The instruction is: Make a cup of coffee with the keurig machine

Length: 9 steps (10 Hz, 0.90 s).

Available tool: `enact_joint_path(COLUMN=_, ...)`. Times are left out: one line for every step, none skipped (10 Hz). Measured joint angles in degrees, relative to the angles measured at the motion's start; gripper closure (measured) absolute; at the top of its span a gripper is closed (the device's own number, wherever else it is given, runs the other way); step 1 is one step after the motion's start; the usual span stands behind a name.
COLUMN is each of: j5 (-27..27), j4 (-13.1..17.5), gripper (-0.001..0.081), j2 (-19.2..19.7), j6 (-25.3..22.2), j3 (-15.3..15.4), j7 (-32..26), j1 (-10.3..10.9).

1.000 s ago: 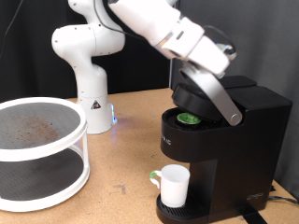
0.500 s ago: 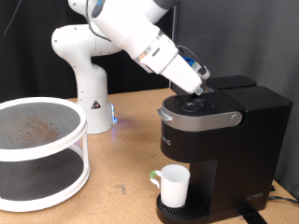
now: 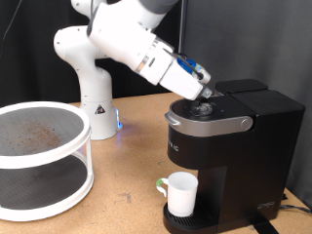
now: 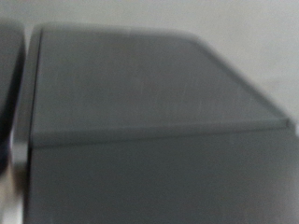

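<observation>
The fingers of the gripper [image 3: 207,95] are dark and very small in the exterior view, and I cannot tell if they are apart or together. They point down at the silver-rimmed top of the keurig machine [image 3: 234,156], and they seem to touch it or to be just above it, near the round button area. Nothing is seen between them.

The lid of the machine is down, with the grey-silver arched handle [image 3: 210,124] lying along its front edge. The machine is a boxy black coffee maker that stands at the exterior view's right on the wooden table [image 3: 127,156].

The cup [image 3: 180,193], a small white mug with a pale green handle, stands upright on the drip tray at the base of the machine, directly under the brewing head. Its handle points to the exterior view's left.

The white arm comes from the exterior view's top and reaches down to the right toward the machine. Its white base [image 3: 93,83] stands at the back of the table, well apart from the machine. A white two-tier round rack [image 3: 44,156] stands at the exterior view's left, with a dark, speckled upper shelf.

The wrist view is blurred. It shows mostly a dark grey flat surface [image 4: 149,112] with one straight seam across it, very close to the camera.
</observation>
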Motion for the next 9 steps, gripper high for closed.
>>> enact_joint_path(j5=4.2, j4=-0.1, gripper=0.0806, j2=-0.3, j6=-3.5, j3=-1.1, j7=-0.9, j1=0.0)
enact_joint_path(j5=5.6, j4=-0.1, gripper=0.0806, j2=-0.9, j6=-5.7, j3=-1.8, j7=-0.4, j1=0.0)
enact_joint_path(j5=5.6, j4=-0.1, gripper=0.0806, j2=-2.0, j6=-7.5, j3=-2.4, j7=1.3, j1=-0.1)
enact_joint_path(j5=5.7, j4=0.0, gripper=0.0806, j2=-3.5, j6=-7.9, j3=-2.7, j7=2.5, j1=-0.1)
enact_joint_path(j5=5.8, j4=0.1, gripper=0.0806, j2=-4.8, j6=-6.8, j3=-2.7, j7=3.1, j1=-0.1)
enact_joint_path(j5=4.1, j4=0.5, gripper=0.0806, j2=-5.7, j6=-5.1, j3=-2.5, j7=3.4, j1=-0.1)
enact_joint_path(j5=2.2, j4=1.8, gripper=0.0806, j2=-5.9, j6=-2.8, j3=-2.2, j7=2.7, j1=-0.1)
enact_joint_path(j5=2.5, j4=3.6, gripper=0.0806, j2=-5.8, j6=-1.4, j3=-1.8, j7=2.1, j1=-0.1)
enact_joint_path(j5=2.9, j4=4.7, gripper=0.0806, j2=-5.3, j6=-1.2, j3=-1.8, j7=1.6, j1=-0.1)
